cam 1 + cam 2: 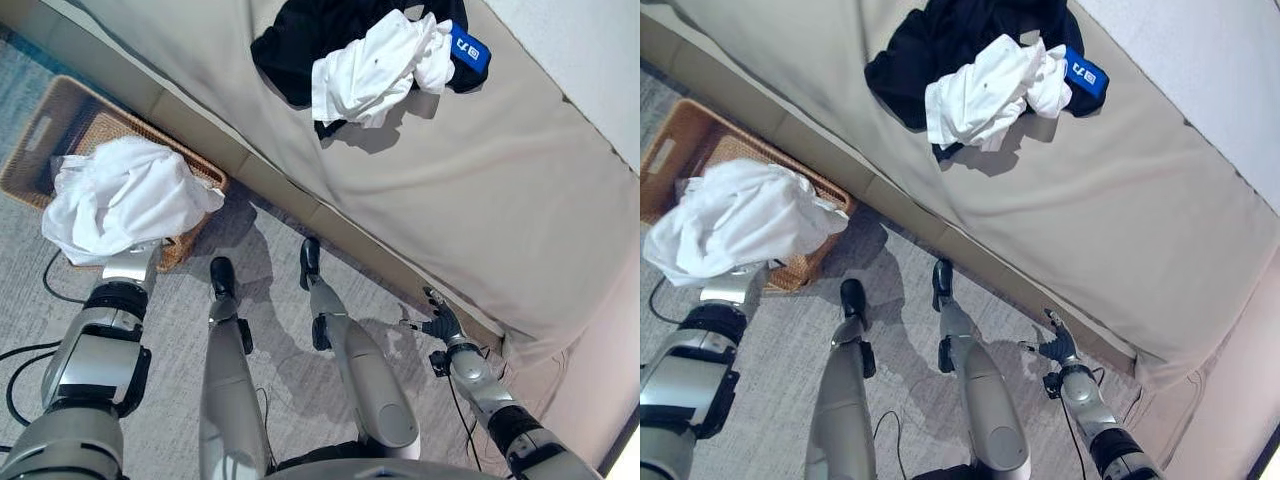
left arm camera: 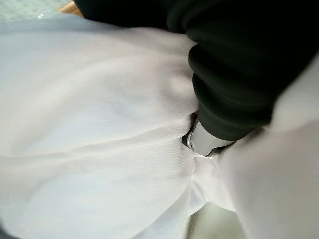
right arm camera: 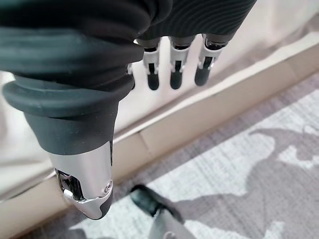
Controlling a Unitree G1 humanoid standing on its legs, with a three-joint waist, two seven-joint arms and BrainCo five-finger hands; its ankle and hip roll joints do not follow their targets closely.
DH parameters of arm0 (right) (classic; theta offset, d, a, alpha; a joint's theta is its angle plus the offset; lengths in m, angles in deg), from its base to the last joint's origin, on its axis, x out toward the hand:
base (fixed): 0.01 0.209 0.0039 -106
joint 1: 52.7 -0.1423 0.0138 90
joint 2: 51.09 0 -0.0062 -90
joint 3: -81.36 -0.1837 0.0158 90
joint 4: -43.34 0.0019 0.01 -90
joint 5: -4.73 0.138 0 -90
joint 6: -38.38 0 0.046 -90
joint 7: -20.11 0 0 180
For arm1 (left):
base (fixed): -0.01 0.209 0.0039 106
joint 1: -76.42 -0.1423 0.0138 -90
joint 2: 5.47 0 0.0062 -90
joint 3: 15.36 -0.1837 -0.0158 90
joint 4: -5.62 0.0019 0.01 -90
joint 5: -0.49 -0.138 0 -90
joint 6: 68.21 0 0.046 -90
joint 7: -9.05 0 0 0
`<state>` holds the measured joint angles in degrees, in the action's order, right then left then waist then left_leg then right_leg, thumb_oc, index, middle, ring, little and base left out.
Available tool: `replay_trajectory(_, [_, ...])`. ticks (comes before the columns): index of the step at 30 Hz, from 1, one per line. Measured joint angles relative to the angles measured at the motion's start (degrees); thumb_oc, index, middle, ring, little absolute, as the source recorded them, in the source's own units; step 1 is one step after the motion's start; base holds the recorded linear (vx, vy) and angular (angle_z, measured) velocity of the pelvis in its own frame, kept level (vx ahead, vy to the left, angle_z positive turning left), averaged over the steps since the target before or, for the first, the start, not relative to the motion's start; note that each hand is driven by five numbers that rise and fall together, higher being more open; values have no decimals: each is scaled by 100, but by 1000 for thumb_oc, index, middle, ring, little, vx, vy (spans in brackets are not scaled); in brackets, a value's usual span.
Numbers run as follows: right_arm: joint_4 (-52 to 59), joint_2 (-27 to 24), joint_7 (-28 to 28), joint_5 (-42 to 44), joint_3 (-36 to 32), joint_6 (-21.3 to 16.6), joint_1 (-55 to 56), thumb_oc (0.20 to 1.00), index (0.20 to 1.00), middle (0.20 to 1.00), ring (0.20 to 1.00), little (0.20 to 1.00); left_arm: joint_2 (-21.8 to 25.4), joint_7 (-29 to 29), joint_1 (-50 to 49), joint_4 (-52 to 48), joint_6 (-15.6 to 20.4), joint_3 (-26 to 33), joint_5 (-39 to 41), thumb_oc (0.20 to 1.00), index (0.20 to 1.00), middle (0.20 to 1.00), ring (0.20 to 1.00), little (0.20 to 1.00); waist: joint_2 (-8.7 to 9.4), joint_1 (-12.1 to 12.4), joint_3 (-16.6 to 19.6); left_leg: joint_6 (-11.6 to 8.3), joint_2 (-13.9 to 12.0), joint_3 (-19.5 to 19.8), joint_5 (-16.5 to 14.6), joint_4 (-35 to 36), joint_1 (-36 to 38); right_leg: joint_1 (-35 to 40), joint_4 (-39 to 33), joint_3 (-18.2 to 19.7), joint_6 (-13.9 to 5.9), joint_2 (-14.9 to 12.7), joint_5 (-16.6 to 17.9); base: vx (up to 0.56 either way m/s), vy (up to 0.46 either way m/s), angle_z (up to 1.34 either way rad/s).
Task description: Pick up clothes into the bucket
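A crumpled white garment (image 1: 125,200) hangs over the near corner of a woven basket (image 1: 50,125) on the floor at the left. My left hand (image 2: 239,74) is buried in that cloth, and its thumb (image 2: 202,139) presses into the white folds (image 2: 99,124). On the bed lie another white garment (image 1: 375,70) and a black one (image 1: 290,45) with a blue patch (image 1: 470,47). My right hand (image 1: 442,325) hangs low by the bed's edge at the right, its fingers (image 3: 174,74) straight and holding nothing.
The beige bed (image 1: 480,180) runs diagonally across the upper right, with its base along the grey carpet (image 1: 270,250). The basket stands against the bed's base.
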<state>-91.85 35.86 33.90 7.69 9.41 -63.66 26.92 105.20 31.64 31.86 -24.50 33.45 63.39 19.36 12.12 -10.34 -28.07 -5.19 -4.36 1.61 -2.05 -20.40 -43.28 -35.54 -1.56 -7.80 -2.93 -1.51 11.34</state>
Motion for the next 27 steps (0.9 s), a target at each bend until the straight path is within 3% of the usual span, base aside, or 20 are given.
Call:
replay_trajectory(2, [124, -1, 53, 22, 67, -28, -28, 1000, 1000, 1000, 1000, 1000, -60, -4, 273, 334, -29, 70, 89, 200, 200, 200, 200, 200, 10, -20, 7, 2, -6, 69, -2, -101, -317, -239, -4, -57, -6, 20, 29, 6, -24, 6])
replay_trajectory(3, [182, 0, 53, 41, 80, -36, -39, 1000, 1000, 1000, 1000, 1000, -62, -5, 301, 372, -46, 112, 159, 329, 329, 329, 329, 329, 11, -22, 8, 2, -9, 82, -2, -136, -390, -293, -4, -66, -7, 27, 42, 14, -6, 5])
replay_trajectory(4, [261, -1, 63, 85, 79, -54, -58, 1000, 1000, 1000, 1000, 1000, -65, -4, 309, 397, -79, 153, 287, 1000, 1000, 1000, 1000, 1000, 12, -35, 9, 2, -8, 96, -2, -167, -507, -394, -2, -73, 2, 27, 62, 0, 0, 0])
replay_trajectory(12, [351, -6, 180, 224, 206, -70, -192, 1000, 1000, 1000, 1000, 1000, -123, -1, 351, 916, -189, 732, 1251, 1000, 1000, 1000, 1000, 1000, 17, -146, 12, 6, 14, 154, -13, -229, -665, -493, -1, -130, 18, 14, 81, 4, 0, 2])
replay_trajectory(18, [453, -4, 184, 275, 311, -69, -257, 1000, 1000, 1000, 1000, 1000, -136, -52, 296, 871, -190, 1279, 2586, 1000, 1000, 1000, 1000, 1000, 16, -136, 12, 7, 17, 156, -11, -218, -652, -489, -1, -134, 27, 13, 88, 0, 0, 0])
replay_trajectory(27, [658, -17, 202, 392, 273, -66, -276, 1000, 1000, 1000, 1000, 1000, -115, -99, -318, 339, -109, 1728, 3200, 1000, 1000, 1000, 1000, 1000, 8, -44, 7, 44, 13, 38, 28, 17, -403, -420, -1, -67, 28, -14, 88, -2, -2, -3])
